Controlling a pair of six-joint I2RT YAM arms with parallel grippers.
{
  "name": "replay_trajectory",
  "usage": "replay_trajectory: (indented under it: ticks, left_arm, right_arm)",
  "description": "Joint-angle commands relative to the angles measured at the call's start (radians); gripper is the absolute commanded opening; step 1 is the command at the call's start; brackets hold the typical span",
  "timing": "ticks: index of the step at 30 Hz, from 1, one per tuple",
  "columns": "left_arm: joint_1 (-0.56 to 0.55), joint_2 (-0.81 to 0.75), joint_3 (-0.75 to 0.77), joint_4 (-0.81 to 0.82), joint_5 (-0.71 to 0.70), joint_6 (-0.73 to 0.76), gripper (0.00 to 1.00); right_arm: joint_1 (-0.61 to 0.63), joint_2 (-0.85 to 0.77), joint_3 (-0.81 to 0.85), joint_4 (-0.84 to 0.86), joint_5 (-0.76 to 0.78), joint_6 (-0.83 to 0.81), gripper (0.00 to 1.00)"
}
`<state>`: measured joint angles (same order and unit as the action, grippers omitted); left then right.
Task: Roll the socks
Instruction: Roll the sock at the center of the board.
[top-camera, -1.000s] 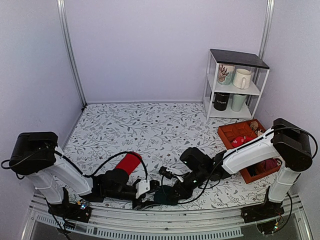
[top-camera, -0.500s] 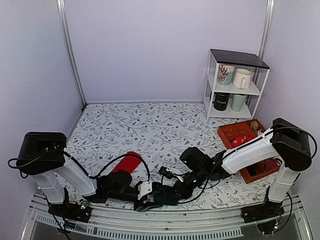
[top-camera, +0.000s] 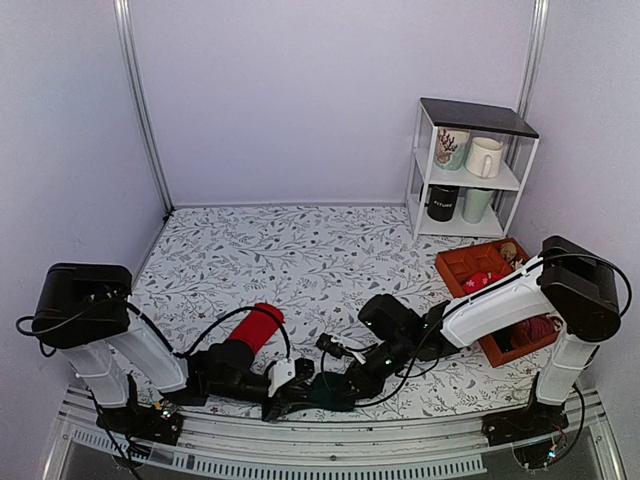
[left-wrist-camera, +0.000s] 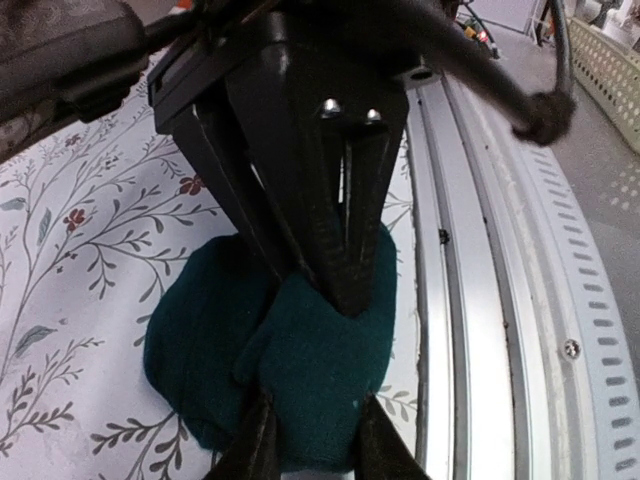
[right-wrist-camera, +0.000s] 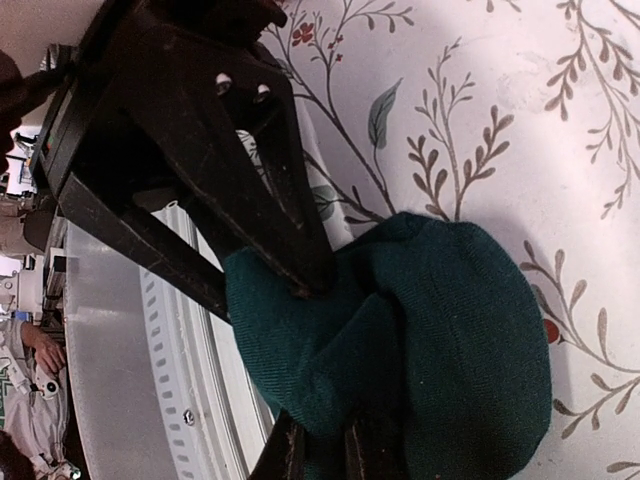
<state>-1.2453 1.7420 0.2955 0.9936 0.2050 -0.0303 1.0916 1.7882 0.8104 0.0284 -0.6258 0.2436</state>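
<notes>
The dark teal-green sock (top-camera: 322, 393) lies bunched at the near table edge between both grippers. In the left wrist view it (left-wrist-camera: 300, 350) is a rounded bundle with a fold between my left gripper's (left-wrist-camera: 312, 445) fingers. The right gripper's black fingers (left-wrist-camera: 335, 220) pinch its far side. In the right wrist view the sock (right-wrist-camera: 440, 340) bulges beside my right gripper (right-wrist-camera: 325, 450), which is shut on a fold. The left gripper (top-camera: 288, 392) and right gripper (top-camera: 338, 385) meet tip to tip. The red sock (top-camera: 256, 326) lies partly under the left arm.
A metal rail (left-wrist-camera: 500, 250) runs along the near table edge right beside the sock. An orange tray (top-camera: 460, 262) with small items sits under the right arm. A white shelf (top-camera: 420, 165) with mugs stands at the back right.
The left arm has barely moved, leaving the red sock covered about as much as before. Both grippers stay on the teal sock.
</notes>
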Motion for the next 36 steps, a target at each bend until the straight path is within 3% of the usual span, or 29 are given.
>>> replay_trajectory:
  ticks: [1, 7, 11, 13, 17, 22, 26, 29, 36]
  left_arm:
    - [0.011, 0.039, 0.046, -0.016, 0.073, -0.025, 0.23]
    - [0.011, 0.045, 0.062, -0.016, 0.080, -0.018, 0.24]
    - [0.015, 0.049, 0.067, -0.036, 0.081, -0.024, 0.00]
    - [0.019, 0.052, 0.077, -0.077, 0.077, -0.049, 0.00]
    - [0.035, 0.060, 0.102, -0.199, 0.046, -0.139, 0.00]
    - [0.059, 0.065, 0.083, -0.280, 0.053, -0.273, 0.00]
    - [0.075, 0.079, 0.059, -0.285, 0.074, -0.356, 0.00]
    - [0.084, 0.106, 0.063, -0.299, 0.103, -0.397, 0.00]
    - [0.102, 0.185, 0.074, -0.296, 0.168, -0.452, 0.00]
  right_arm:
    - [0.007, 0.086, -0.048, -0.160, 0.087, 0.010, 0.07]
    - [0.007, 0.088, -0.052, -0.156, 0.082, 0.020, 0.08]
    - [0.007, 0.083, -0.045, -0.159, 0.080, 0.022, 0.08]
    - [0.007, 0.076, -0.038, -0.161, 0.081, 0.022, 0.09]
    - [0.007, 0.032, -0.025, -0.163, 0.134, 0.012, 0.27]
    - [0.007, -0.122, -0.088, -0.064, 0.303, -0.015, 0.40]
    - [0.025, -0.318, -0.234, 0.168, 0.387, -0.073, 0.43]
    - [0.134, -0.416, -0.334, 0.320, 0.510, -0.205, 0.48]
    - [0.287, -0.298, -0.299, 0.347, 0.723, -0.381, 0.48]
